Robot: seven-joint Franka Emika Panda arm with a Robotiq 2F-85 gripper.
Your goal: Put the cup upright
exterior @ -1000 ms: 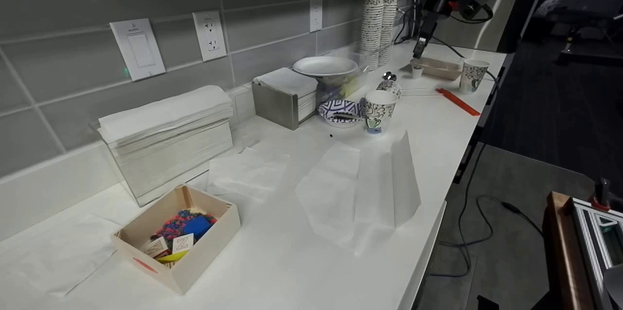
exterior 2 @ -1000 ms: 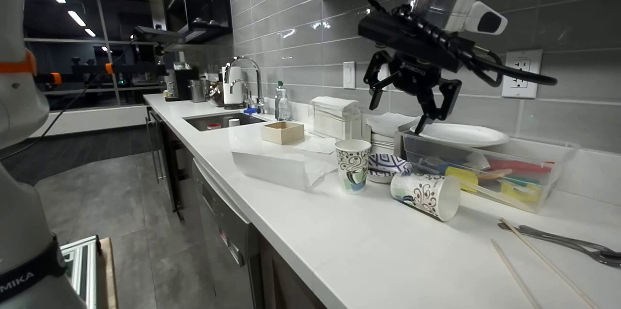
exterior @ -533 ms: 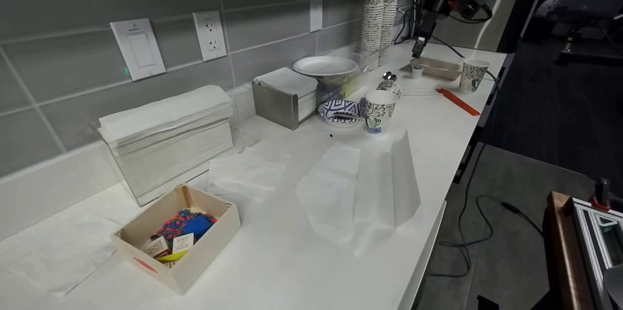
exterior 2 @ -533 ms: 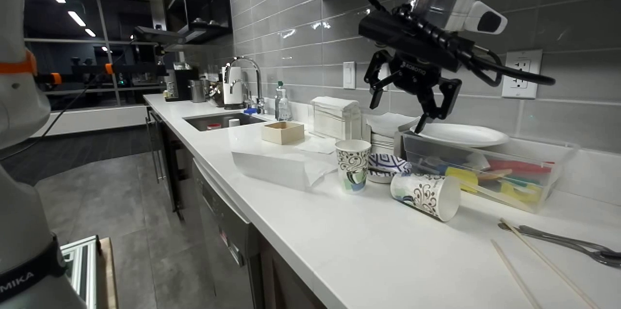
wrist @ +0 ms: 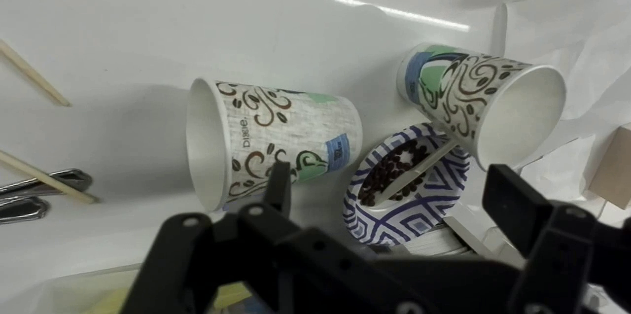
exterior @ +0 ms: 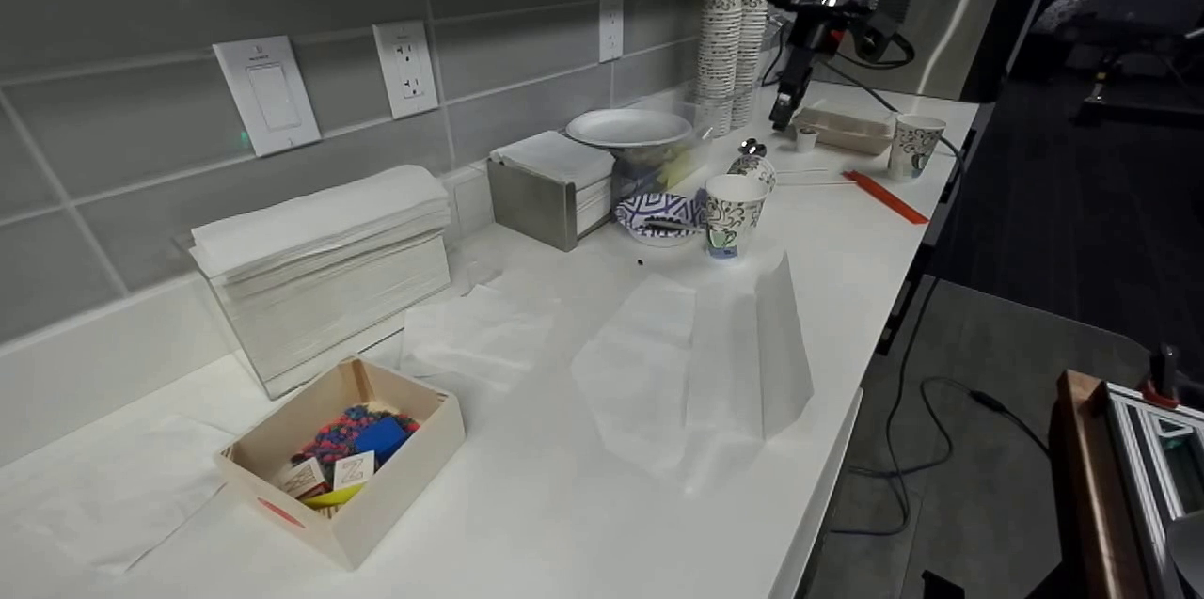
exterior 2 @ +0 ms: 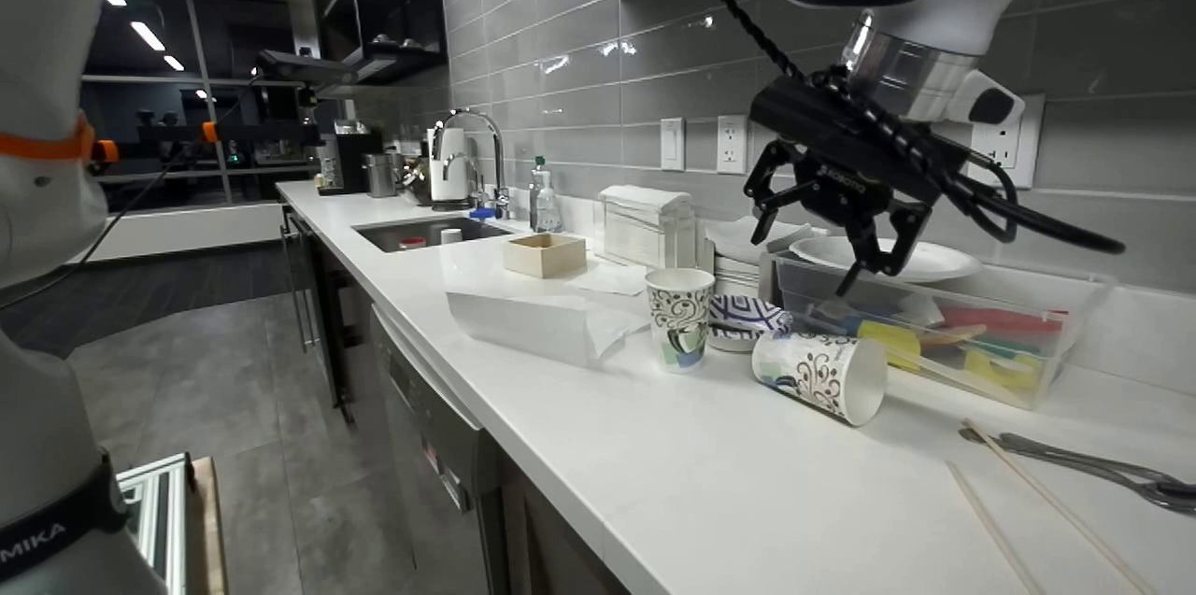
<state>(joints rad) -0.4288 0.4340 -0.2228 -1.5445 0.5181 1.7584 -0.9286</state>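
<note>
A patterned paper cup (exterior 2: 808, 373) lies on its side on the white counter, its mouth facing away from a standing cup. In the wrist view the lying cup (wrist: 291, 131) has its mouth to the left; it is partly hidden in an exterior view (exterior: 754, 167). A matching cup (exterior 2: 679, 324) stands upright beside it, also in the wrist view (wrist: 453, 89). My gripper (exterior 2: 805, 257) is open and empty, above and behind the lying cup and apart from it. In the wrist view one finger of the gripper (wrist: 394, 188) overlaps the lying cup's lower side.
A patterned bowl (wrist: 394, 225) with dark beans and a utensil sits between the cups. A clear bin (exterior 2: 934, 343) with a white plate (exterior 2: 897, 259) on top stands behind the lying cup. Wooden sticks (exterior 2: 1056, 506) and metal utensils (exterior 2: 1084, 460) lie nearby. A folded paper sheet (exterior 2: 523, 326) is beyond.
The gripper has come lower, moving right and down in an exterior view that shows it close, over the last half second. It stays open. The cups have not moved.
</note>
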